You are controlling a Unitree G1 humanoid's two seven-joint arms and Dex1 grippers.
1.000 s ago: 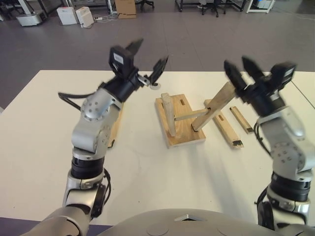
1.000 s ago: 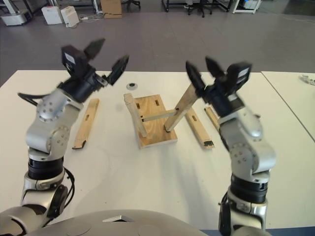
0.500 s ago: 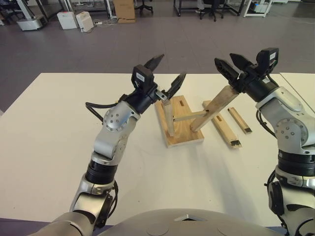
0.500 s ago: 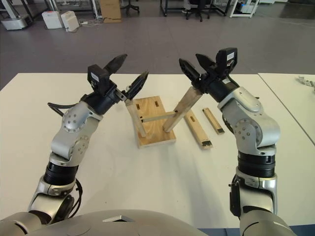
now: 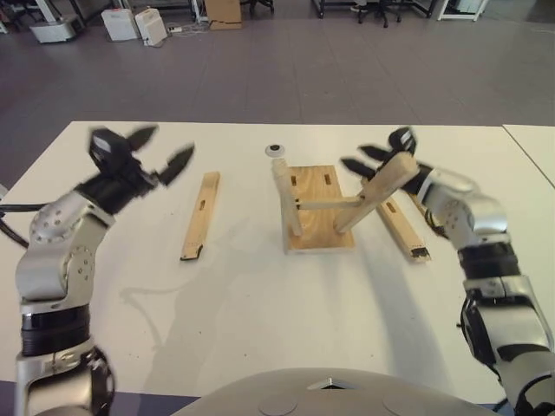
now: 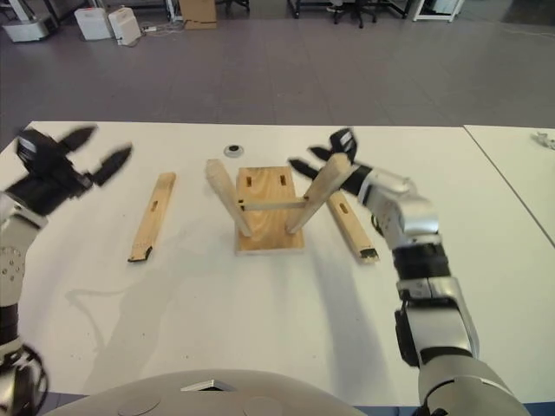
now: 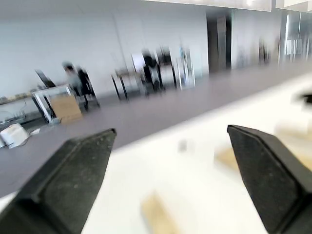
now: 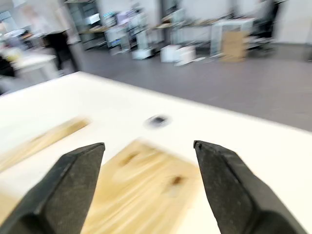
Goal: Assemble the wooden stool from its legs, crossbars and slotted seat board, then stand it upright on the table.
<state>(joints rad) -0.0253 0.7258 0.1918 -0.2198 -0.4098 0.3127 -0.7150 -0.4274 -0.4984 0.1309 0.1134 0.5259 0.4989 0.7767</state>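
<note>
1. Evidently the stool is being built upside down. The slotted seat board [image 5: 325, 230] is laid flat on the table [image 5: 260, 329] with its slots upward, presumably so that legs can be pressed down into them.
2. Two legs are stood in the board, the left leg [image 5: 286, 198] and the right leg [image 5: 375, 195], and they are joined by a crossbar [image 5: 328, 204]. Both are tilted outward, so they are judged not to be fully seated yet.
3. A loose leg [image 5: 201, 217] is laid flat on the table to the left of the board, and another loose piece [image 5: 404, 228] just beside its right edge. They are probably placed there to be within reach of each arm.
4. A small round object [image 5: 276, 151] is seen on the table just behind the board.
5. The right claw [image 5: 357, 159] is held close behind the top of the right leg and is partly open. In its wrist view the board is seen past its fingers [image 8: 73, 195], and nothing is gripped. Whether the leg is touched cannot be told.
6. The left claw [image 5: 172, 141] is held above the table, well to the left of the loose leg. Its fingers [image 7: 63, 195] are spread wide and nothing is held.
</note>
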